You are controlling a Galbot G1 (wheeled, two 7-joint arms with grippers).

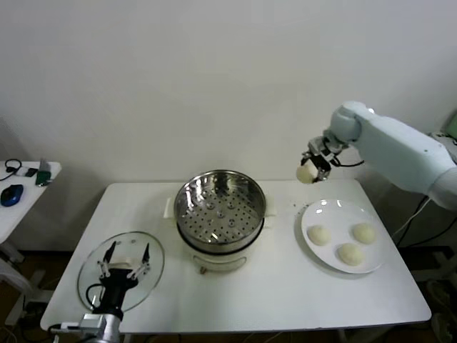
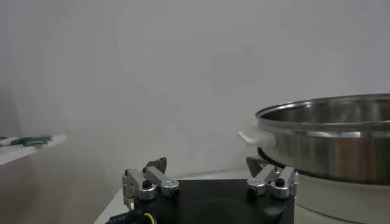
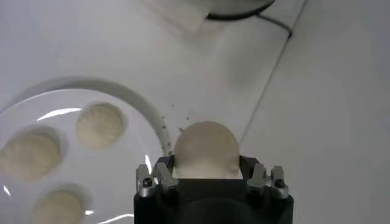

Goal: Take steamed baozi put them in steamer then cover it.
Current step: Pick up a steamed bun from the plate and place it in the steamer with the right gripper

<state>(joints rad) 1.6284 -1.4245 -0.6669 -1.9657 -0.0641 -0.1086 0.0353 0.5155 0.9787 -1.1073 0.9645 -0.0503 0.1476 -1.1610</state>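
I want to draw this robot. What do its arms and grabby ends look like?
The right arm is thick, smooth and white, with a rounded joint and thin black cables near its wrist. The right gripper is small, black and silver. The left gripper has a black body, a black cable, and two thin silver-and-black jaws like a fork. Up close, silver blocks with black screws hold the jaws.

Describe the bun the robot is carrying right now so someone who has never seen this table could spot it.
Start at the white plate on the table's right side, then look above its far edge. There the right tool is shut on one pale round baozi. Unlike the three buns lying on the plate, it hangs in the air.
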